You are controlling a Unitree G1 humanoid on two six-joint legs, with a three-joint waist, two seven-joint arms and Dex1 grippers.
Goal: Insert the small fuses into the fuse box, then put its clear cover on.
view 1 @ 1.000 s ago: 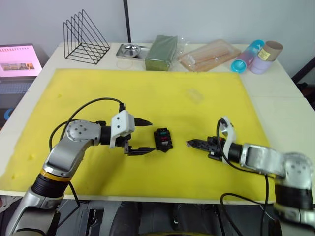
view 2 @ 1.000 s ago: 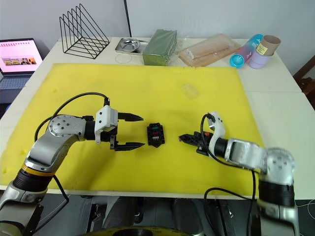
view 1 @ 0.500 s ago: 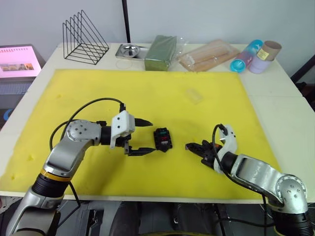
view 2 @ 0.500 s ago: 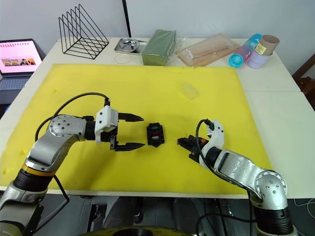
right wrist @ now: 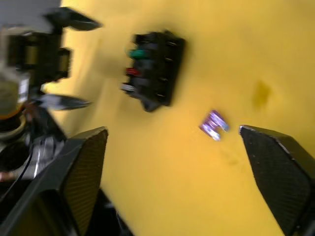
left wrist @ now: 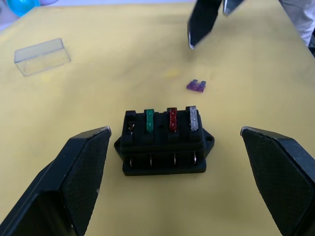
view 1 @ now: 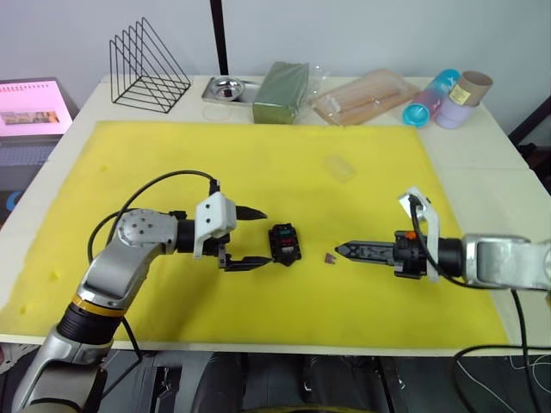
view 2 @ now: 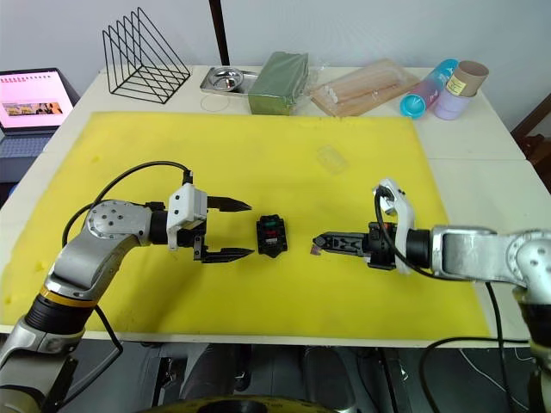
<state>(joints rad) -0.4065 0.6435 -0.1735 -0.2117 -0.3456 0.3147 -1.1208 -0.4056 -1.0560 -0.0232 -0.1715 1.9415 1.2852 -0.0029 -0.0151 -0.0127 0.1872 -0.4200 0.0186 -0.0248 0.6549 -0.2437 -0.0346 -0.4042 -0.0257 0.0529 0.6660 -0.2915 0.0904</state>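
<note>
The black fuse box [view 1: 285, 243] lies mid-mat with a green, a red and a grey fuse [left wrist: 170, 119] standing in its slots; one end slot is bare. A purple fuse [view 1: 330, 257] lies loose on the yellow mat [view 1: 258, 163], just right of the box. My left gripper [view 1: 263, 238] is open, its fingers on either side of the box's left end without touching it. Just right of the purple fuse, my right gripper [view 1: 346, 250] points at it, and the right wrist view shows the fingers [right wrist: 83, 167] spread wide with nothing held. The clear cover [view 1: 339, 167] rests farther back on the mat.
Along the table's far edge stand a wire rack [view 1: 146, 64], a metal dish [view 1: 225, 88], a green packet [view 1: 282, 90], a clear bag of sticks [view 1: 366, 95] and some tubes [view 1: 448, 96]. A laptop [view 1: 33, 107] sits at far left.
My right gripper has gone from shut to open, and the purple fuse now lies on the mat at its tips. The right forearm has swung out to the right. The left arm has stayed still.
</note>
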